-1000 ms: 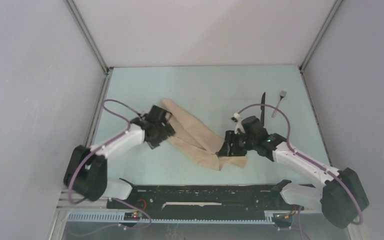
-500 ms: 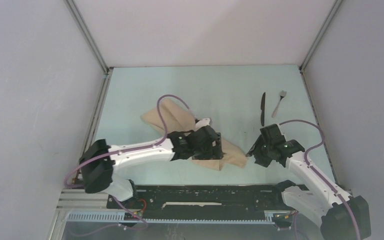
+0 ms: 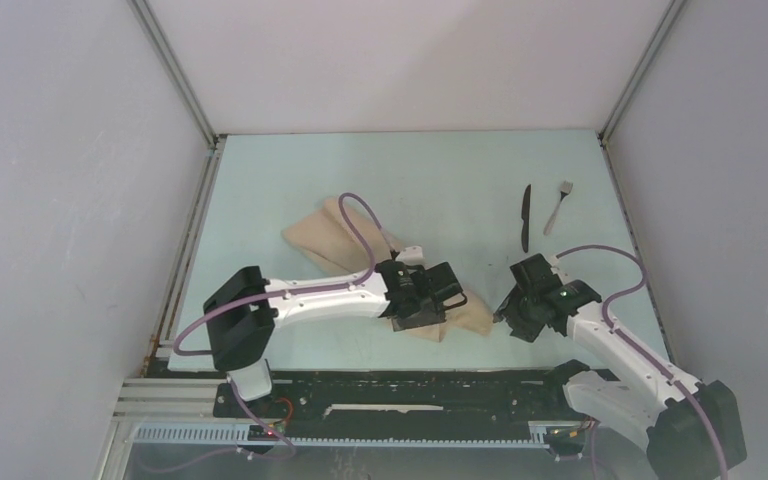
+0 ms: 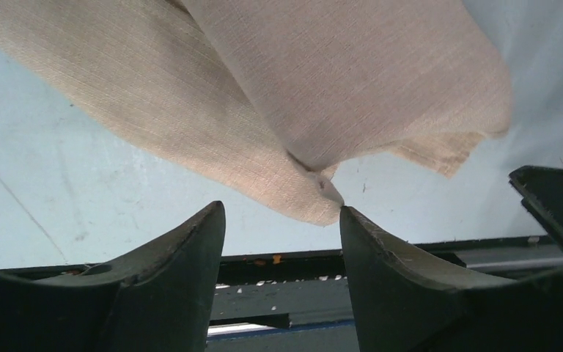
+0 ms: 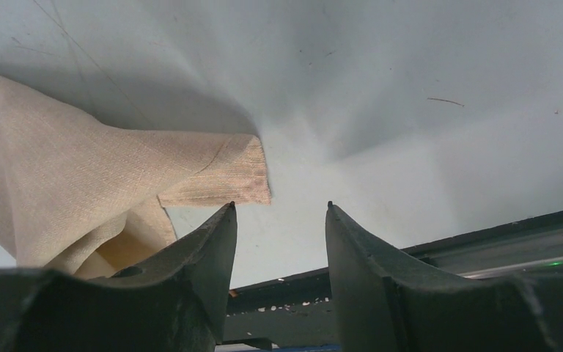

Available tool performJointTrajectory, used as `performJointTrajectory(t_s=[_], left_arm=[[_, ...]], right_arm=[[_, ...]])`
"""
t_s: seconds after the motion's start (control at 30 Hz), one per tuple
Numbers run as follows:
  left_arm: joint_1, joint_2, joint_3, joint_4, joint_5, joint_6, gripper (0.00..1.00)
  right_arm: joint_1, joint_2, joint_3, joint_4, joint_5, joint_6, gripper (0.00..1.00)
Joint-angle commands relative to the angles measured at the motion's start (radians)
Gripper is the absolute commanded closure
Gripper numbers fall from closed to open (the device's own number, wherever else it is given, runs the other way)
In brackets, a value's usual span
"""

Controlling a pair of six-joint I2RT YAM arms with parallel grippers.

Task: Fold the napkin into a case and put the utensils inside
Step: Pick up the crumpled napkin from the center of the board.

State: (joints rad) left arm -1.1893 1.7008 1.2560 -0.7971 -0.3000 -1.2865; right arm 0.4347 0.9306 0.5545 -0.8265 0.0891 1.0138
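Observation:
The beige napkin (image 3: 328, 240) lies rumpled in a diagonal band, from mid-left down to the near middle. Over its near right end hangs my left gripper (image 3: 438, 300). In the left wrist view the left gripper (image 4: 280, 207) stands open, and a folded corner of the napkin (image 4: 337, 88) touches its right fingertip (image 4: 346, 214). My right gripper (image 3: 513, 315) is just right of the cloth. It is open and empty (image 5: 280, 205), with the napkin's edge (image 5: 59, 183) beside its left finger. The black knife (image 3: 525, 215) and the grey fork (image 3: 558, 205) lie side by side at the far right.
The pale blue table (image 3: 410, 170) is enclosed by white walls at the left, back and right. A black rail (image 3: 410, 385) carrying the arm bases runs along the near edge. The left arm's purple cable (image 3: 360, 215) loops over the napkin.
My left arm swung from the napkin's far left end to its near right end, and its jaws narrowed a little. My right gripper drew back to the right, off the cloth.

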Motion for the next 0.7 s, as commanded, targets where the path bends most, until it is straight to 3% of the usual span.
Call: performJointTrajectory(t_s=[0.0, 0.47, 0.67], left_arm=[[-0.008, 0.053, 0.068, -0.043, -0.047, -0.085, 0.35], [-0.021, 0.064, 0.090, -0.022, -0.065, -0.063, 0.18], [-0.026, 0.076, 0.085, -0.009, -0.074, -0.085, 0.27]], right_arm=[[0.025, 0.038, -0.014, 0.037, 0.030, 0.051, 0.44], [0.116, 0.164, -0.021, 0.098, 0.046, 0.123, 0.44], [0.118, 0.176, -0.022, 0.116, 0.054, 0.159, 0.45]])
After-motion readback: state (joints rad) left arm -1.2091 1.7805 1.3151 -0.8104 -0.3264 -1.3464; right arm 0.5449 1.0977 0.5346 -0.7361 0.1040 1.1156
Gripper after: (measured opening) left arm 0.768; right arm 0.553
